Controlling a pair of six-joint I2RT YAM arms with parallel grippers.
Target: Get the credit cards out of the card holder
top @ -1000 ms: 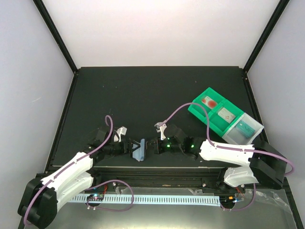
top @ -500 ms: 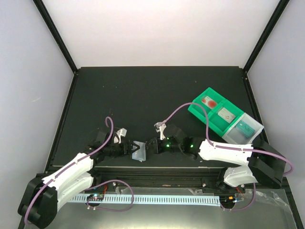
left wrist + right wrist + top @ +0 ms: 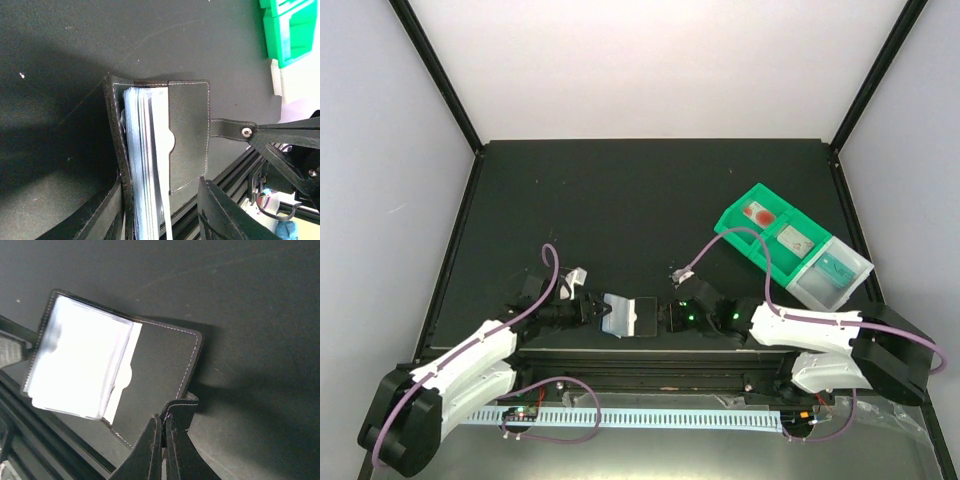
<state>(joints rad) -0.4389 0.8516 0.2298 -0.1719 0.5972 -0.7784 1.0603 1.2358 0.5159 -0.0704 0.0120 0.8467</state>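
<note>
1. First, read the layout. The small black bifold card holder (image 3: 638, 316) with pale blue-grey pockets lies opened at the near edge of the matte black table (image 3: 620, 200), between your two arms.
2. Your right gripper (image 3: 164, 426) is pinched tight on the holder's black snap tab (image 3: 231, 129), and the right cover lies flat on the table. Hold that pinch low and pull gently rightward only, so the cover does not lift.
3. Your left gripper (image 3: 592, 311) straddles the raised left cover and the stack of clear pockets (image 3: 80, 360). I cannot tell whether its jaws already bear on them. Close on the cover rather than the loose pocket leaves, which would likely buckle.
4. Three cards lie in the green-and-clear compartment tray (image 3: 733, 236) at the far right: a white plastic card with red marks (image 3: 757, 213), a pale grey card (image 3: 796, 240) and a teal card (image 3: 836, 268). Whether any card sits in the pockets is hidden, so fan the leaves and check.
5. Mind the near edge, because a hard tug could drag the holder off.
</note>
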